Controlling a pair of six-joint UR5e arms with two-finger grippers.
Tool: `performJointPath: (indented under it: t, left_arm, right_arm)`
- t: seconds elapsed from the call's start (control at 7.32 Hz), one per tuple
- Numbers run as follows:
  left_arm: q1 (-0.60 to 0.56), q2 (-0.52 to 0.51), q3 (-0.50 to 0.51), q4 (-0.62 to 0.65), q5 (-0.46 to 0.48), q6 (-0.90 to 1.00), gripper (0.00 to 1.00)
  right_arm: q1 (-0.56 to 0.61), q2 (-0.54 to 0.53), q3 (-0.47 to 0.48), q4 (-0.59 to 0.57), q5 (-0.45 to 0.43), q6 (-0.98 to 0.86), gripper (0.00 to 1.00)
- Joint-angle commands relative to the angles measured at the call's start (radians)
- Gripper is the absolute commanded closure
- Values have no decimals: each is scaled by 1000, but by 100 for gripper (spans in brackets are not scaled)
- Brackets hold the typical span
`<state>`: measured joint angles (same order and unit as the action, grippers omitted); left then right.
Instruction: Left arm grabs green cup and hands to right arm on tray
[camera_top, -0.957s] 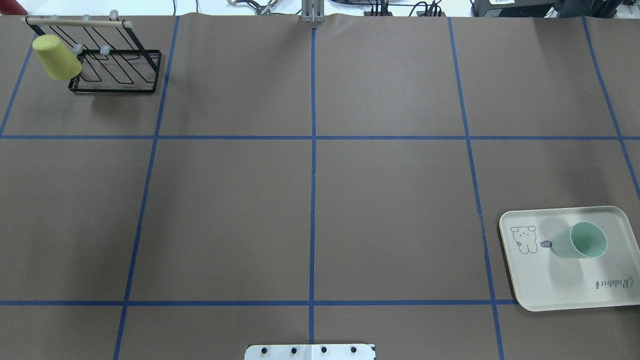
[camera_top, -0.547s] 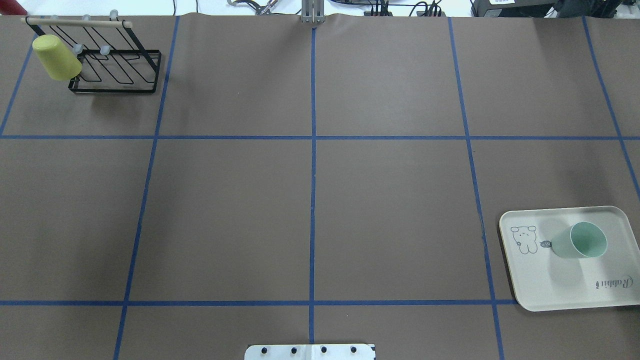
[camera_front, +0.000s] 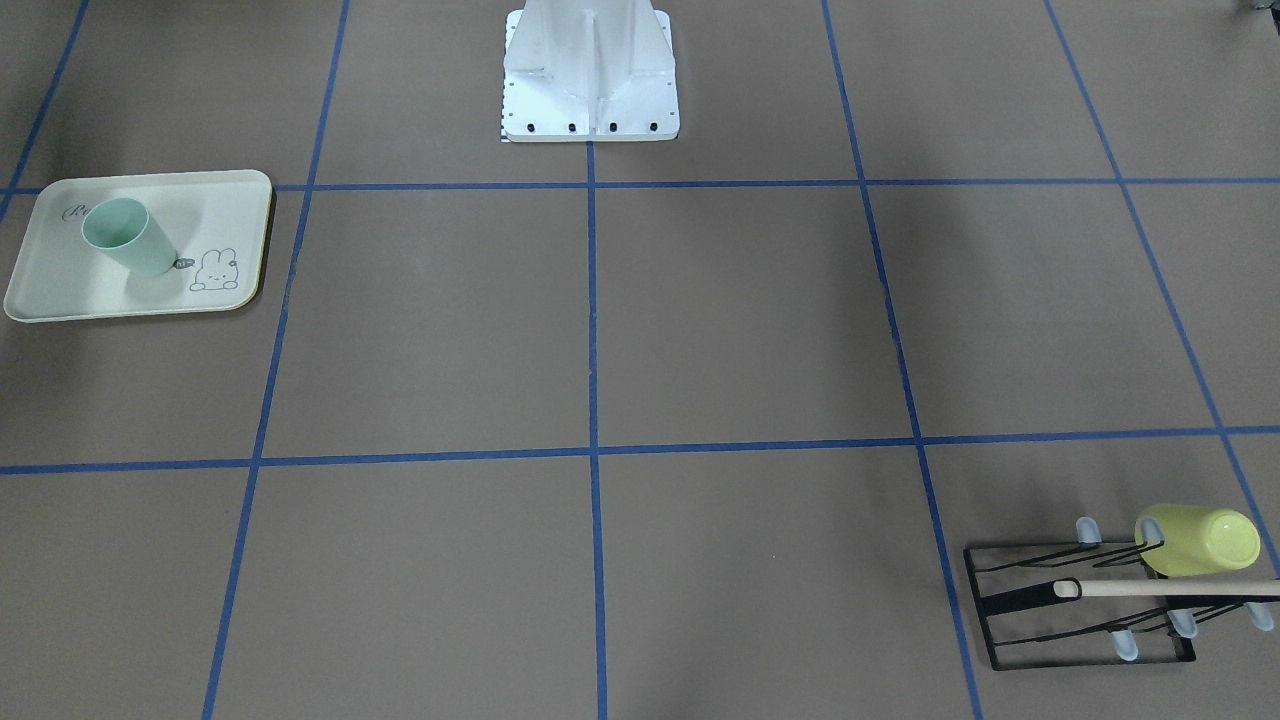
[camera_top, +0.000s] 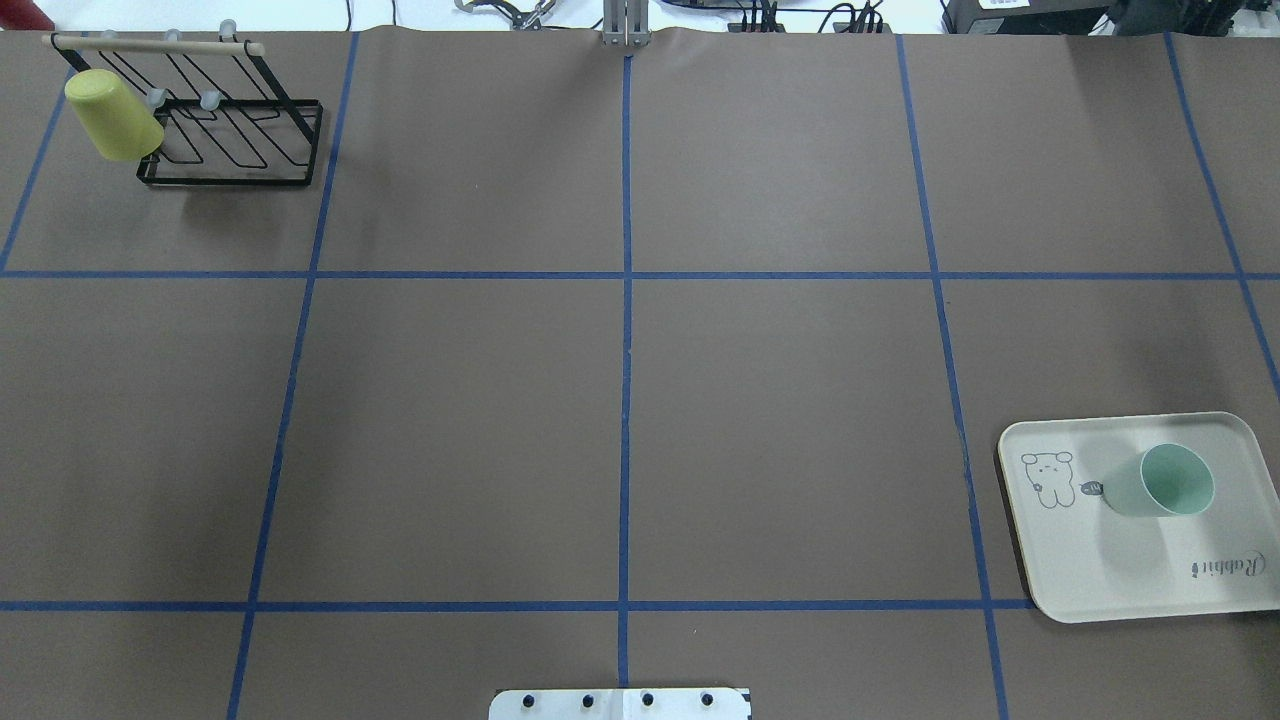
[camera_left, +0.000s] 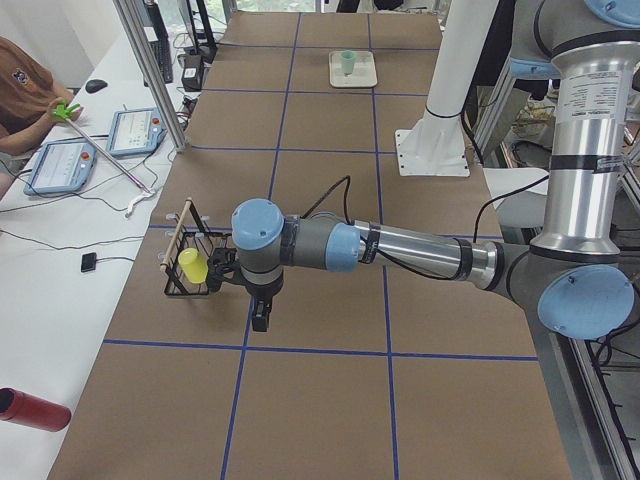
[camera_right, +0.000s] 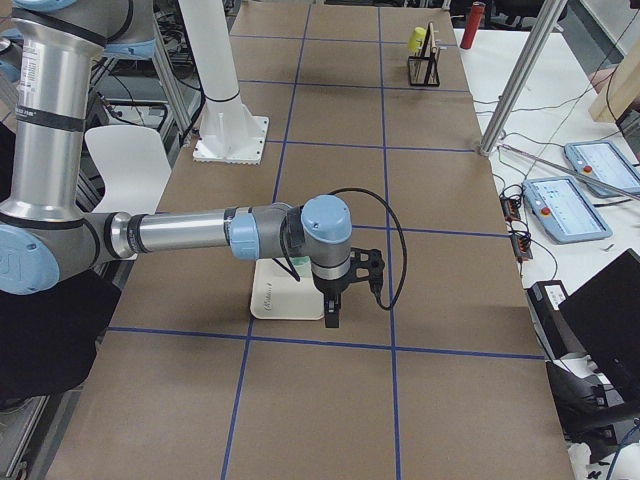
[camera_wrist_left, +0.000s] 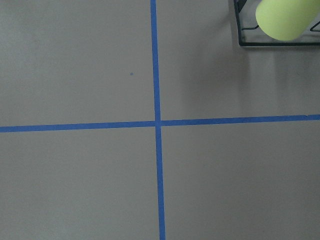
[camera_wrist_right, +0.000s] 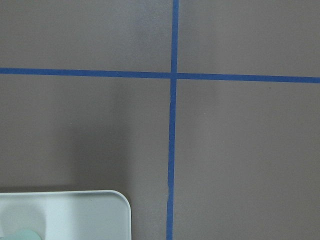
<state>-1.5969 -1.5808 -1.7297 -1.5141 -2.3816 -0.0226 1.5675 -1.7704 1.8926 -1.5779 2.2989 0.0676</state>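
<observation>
You'll find the green cup (camera_top: 1165, 482) standing on the tray (camera_top: 1100, 575) at the tabletop's (camera_top: 620, 400) near right, with the right end effector (camera_right: 332, 316) beside the tray's corner. Far left, the left end effector (camera_left: 261, 318) hangs near the rack (camera_top: 240, 150) bearing a yellow-green cup (camera_top: 112, 115). Both hold nothing, but I cannot tell either one's opening; they look small and dark.

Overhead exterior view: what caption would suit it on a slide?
Mint-green cup stands on the rabbit tray; yellow-green cup sits on a wire rack.

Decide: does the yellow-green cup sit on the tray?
No, the yellow-green cup is on the black rack; the tray holds the green cup.
</observation>
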Motion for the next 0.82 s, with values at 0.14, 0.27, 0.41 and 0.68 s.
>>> performJointPath:
  t: [0.14, 0.27, 0.41, 0.68]
  left_arm:
    - [2, -1, 12, -1, 2, 0, 0]
    - [2, 1, 12, -3, 2, 4, 0]
    - [2, -1, 12, -23, 2, 4, 0]
    - [2, 1, 2, -28, 2, -2, 0]
  right_arm:
    - [-1, 5, -4, 4, -12, 5, 0]
    - [-1, 3, -6, 4, -12, 1, 0]
    - [-1, 3, -6, 4, -10, -2, 0]
    - [0, 5, -7, 4, -10, 0, 0]
